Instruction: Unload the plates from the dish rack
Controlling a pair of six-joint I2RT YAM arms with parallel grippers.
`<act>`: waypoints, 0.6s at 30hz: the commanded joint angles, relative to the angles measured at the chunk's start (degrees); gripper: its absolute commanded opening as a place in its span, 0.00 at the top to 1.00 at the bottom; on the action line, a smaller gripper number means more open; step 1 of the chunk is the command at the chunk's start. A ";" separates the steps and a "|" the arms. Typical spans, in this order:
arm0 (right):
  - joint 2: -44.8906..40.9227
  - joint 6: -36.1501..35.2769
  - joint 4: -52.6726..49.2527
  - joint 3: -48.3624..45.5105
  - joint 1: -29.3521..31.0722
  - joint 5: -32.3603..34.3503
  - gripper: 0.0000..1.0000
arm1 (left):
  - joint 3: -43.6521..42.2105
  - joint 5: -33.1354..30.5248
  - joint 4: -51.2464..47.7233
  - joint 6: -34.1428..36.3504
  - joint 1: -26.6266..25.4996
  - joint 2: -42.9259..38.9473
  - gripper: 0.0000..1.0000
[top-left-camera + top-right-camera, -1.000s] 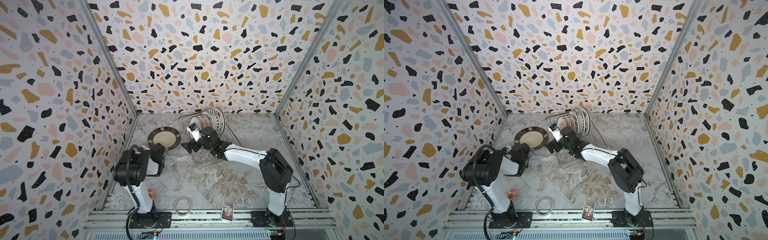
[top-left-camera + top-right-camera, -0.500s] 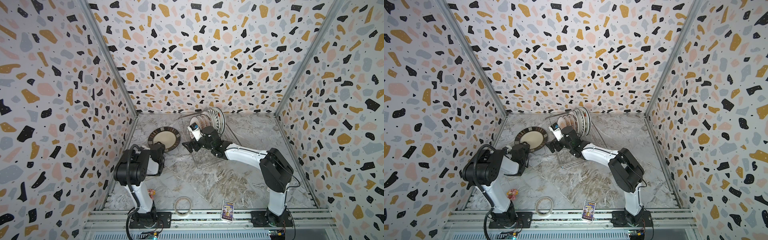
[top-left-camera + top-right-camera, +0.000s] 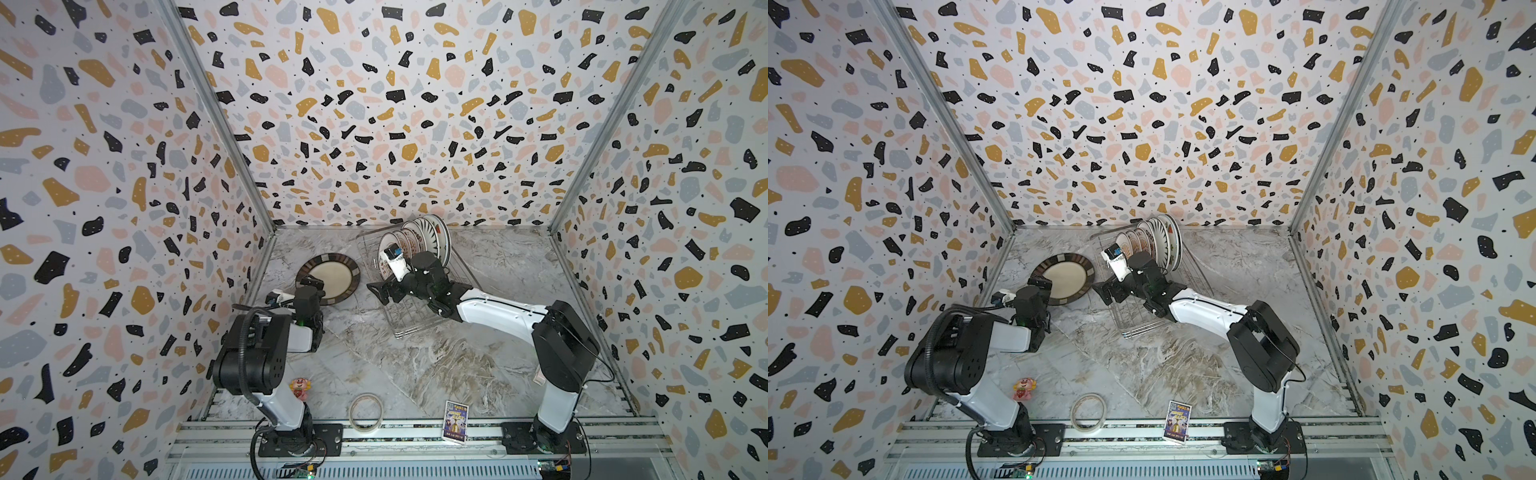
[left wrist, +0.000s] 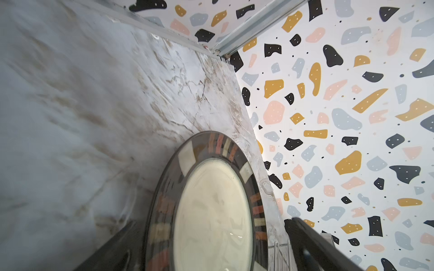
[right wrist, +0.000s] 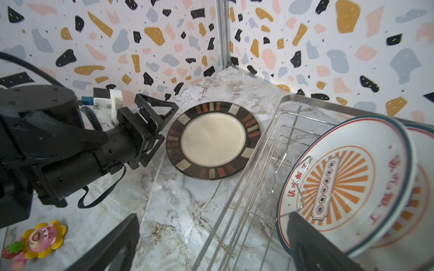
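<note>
While a dark-rimmed plate (image 3: pixel 328 276) lies flat on the marble table (image 3: pixel 478 374) by the left wall, my left gripper (image 5: pixel 170 122) stands at its near left rim with jaws wide apart, gripping nothing. The plate is cream in the middle, with brown, orange and pale bars round its rim, and it sits just left of the dish rack, outside it. In the left wrist view the rim runs between my two fingers (image 4: pixel 112 246); whether either one touches it I cannot tell. Nearer my left base a small pink and yellow toy (image 3: pixel 298 386) sits on the table. A little to its right a tape ring (image 3: pixel 365 411) lies flat by the near edge.

Right of the flat plate stands the dish rack (image 3: pixel 415 322), a silver wire basket set askew toward the far wall. My right gripper (image 5: pixel 213 215) reaches over its left side, jaws spread wide and holding nothing. One finger hangs over bare table outside the rack, the other in front of the lower rim of the front standing plate. Several plates (image 3: pixel 419 243) stand on edge at the rack's far end. The front plate (image 5: pixel 340 187) is printed with an orange sunburst and red characters. Farther right, a small printed card (image 3: pixel 456 419) lies at the near edge.
</note>
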 commanded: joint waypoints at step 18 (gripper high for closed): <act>-22.82 12.83 10.48 -18.32 -10.46 15.42 0.01 | -0.75 -2.51 -16.42 13.14 -4.61 -22.32 0.00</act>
